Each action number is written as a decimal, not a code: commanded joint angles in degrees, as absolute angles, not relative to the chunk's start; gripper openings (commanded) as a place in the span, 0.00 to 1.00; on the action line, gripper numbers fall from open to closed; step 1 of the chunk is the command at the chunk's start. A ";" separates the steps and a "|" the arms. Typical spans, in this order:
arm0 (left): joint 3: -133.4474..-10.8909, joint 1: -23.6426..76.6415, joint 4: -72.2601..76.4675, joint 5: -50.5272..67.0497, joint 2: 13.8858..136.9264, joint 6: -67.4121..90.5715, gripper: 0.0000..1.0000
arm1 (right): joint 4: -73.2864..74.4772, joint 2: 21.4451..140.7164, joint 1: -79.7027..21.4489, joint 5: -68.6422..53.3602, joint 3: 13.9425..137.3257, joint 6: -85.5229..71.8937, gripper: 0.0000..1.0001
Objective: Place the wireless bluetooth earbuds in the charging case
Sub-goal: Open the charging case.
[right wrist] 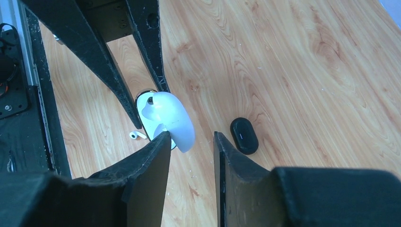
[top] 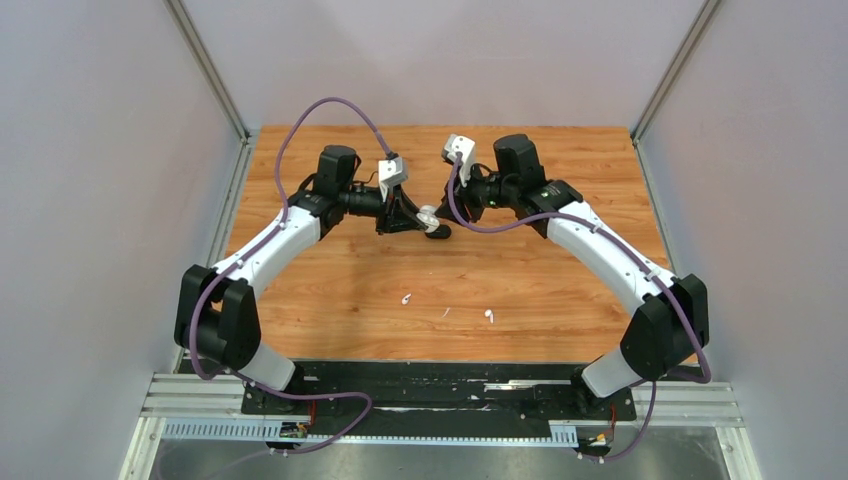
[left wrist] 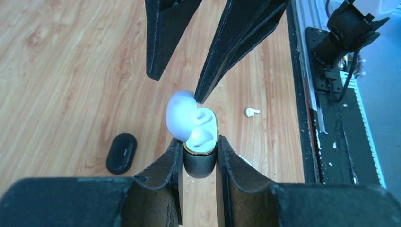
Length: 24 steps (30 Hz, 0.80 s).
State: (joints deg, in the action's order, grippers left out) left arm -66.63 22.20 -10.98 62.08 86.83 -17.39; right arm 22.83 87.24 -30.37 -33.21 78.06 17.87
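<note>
My left gripper (left wrist: 198,142) is shut on the charging case (left wrist: 199,163), a dark body with a gold rim and white wells, held above the table. Its pale lid (left wrist: 180,116) stands open. My right gripper (right wrist: 191,137) is open; one of its fingers (left wrist: 213,71) touches the lid's edge, and its other finger stands clear of the lid in the right wrist view. Two white earbuds (top: 406,298) (top: 489,316) lie on the wood near the front. One earbud shows in the left wrist view (left wrist: 252,112) and one in the right wrist view (right wrist: 138,135). Both grippers meet mid-table (top: 425,222) (top: 447,205).
A black oval pod (left wrist: 121,152) lies on the wood below the held case and also shows in the right wrist view (right wrist: 244,135). A thin white fleck (top: 446,312) lies between the earbuds. A black rail (top: 440,385) runs along the near edge; grey walls stand on the sides.
</note>
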 commanded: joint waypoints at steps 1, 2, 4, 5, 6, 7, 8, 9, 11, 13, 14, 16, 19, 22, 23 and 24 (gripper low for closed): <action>-65.53 23.05 -10.97 70.30 86.88 -13.34 0.00 | 16.38 85.50 -28.87 -31.96 78.02 20.65 0.36; -65.60 23.04 -10.58 70.44 86.90 -12.45 0.00 | 16.58 85.61 -28.91 -32.00 78.04 21.13 0.36; -65.63 22.96 -9.45 70.71 86.91 -11.11 0.00 | 16.70 85.73 -29.07 -31.02 78.05 22.11 0.33; -65.60 22.90 -8.76 70.82 86.92 -10.74 0.00 | 16.70 85.81 -29.15 -30.25 78.07 22.79 0.31; -65.64 22.88 -8.51 71.10 86.92 -10.13 0.00 | 16.47 85.85 -29.25 -29.33 78.05 23.25 0.30; -65.65 22.86 -8.26 71.23 86.99 -9.90 0.00 | 16.04 85.76 -29.32 -28.43 77.99 23.86 0.30; -65.70 22.85 -8.22 71.40 87.00 -9.79 0.00 | 15.19 85.59 -29.42 -27.34 77.63 24.36 0.29; -65.68 22.85 -8.16 71.47 87.05 -9.61 0.00 | 14.15 85.30 -29.56 -26.27 77.27 25.09 0.29; -65.66 22.85 -8.02 71.68 87.21 -9.34 0.00 | 12.12 84.85 -29.93 -24.95 76.12 26.73 0.30; -65.79 22.85 -7.84 71.76 87.31 -8.81 0.00 | 11.69 84.68 -30.18 -25.96 75.46 28.20 0.33; -65.82 22.85 -7.47 71.75 87.37 -8.58 0.00 | 11.88 84.72 -30.23 -27.25 75.37 28.42 0.35; -65.83 22.79 -6.79 71.80 87.44 -8.01 0.00 | 12.48 84.48 -30.27 -29.82 75.00 28.65 0.36; -65.88 22.70 -5.48 71.69 87.57 -6.23 0.00 | 14.30 84.43 -30.82 -31.59 74.80 29.70 0.36; -65.81 22.60 -3.61 71.83 87.79 -4.45 0.00 | 14.41 83.83 -31.42 -30.95 73.61 31.84 0.34; -65.78 22.59 -3.47 71.94 87.80 -3.99 0.00 | 14.37 83.80 -31.54 -30.70 73.42 32.56 0.34; -65.81 22.63 -3.26 71.92 87.80 -3.93 0.00 | 14.41 83.83 -31.56 -30.51 73.32 33.00 0.34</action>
